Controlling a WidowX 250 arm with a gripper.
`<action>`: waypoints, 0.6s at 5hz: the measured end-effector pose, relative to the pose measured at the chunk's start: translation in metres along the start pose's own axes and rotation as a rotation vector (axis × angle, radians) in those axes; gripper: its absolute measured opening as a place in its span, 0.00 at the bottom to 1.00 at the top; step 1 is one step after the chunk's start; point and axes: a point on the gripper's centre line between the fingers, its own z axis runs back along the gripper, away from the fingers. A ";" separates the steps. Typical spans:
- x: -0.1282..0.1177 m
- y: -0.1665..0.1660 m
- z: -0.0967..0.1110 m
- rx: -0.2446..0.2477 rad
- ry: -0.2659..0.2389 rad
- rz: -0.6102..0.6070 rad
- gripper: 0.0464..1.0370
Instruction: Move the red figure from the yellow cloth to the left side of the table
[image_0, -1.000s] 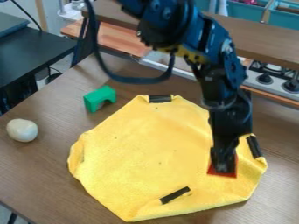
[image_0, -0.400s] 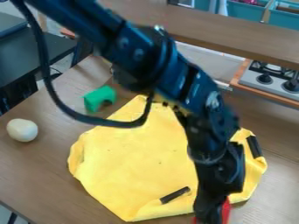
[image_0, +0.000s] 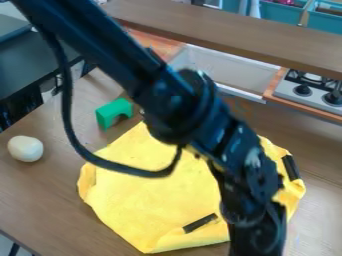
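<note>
Move unconfirmed, red figure's place uncertain

I cannot tell where the red figure is, so neither its lift from the yellow cloth (image_0: 157, 192) nor its arrival on the left side of the table (image_0: 50, 200) can be called done. My judgement is that the job may be partway through: the tool (image_0: 257, 244) is by the cloth's edge at five o'clock from its centre. Setting the red figure down and letting go may be what is left. How far open the tool is, and whether it has hold of anything, I cannot tell. The red figure's shape and pose are likewise uncertain.

The yellow cloth looks soft and lightly rumpled, its border turned up in folds. One black strip (image_0: 200, 223) lies on it towards six o'clock, another (image_0: 291, 167) near three.

The black arm (image_0: 194, 112) slants across it from eleven o'clock, a dark cable (image_0: 67, 107) looping alongside. Outward, a green arch block (image_0: 115, 111) stands at eleven, a whitish rounded object (image_0: 25, 148) between nine and ten, and a toy stove (image_0: 304, 90) between one and two.
</note>
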 end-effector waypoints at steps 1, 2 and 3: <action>-0.002 -0.002 -0.011 -0.003 0.019 0.032 0.82; -0.011 -0.005 -0.021 -0.017 0.058 0.123 0.97; -0.018 -0.002 -0.017 -0.023 0.058 0.205 0.97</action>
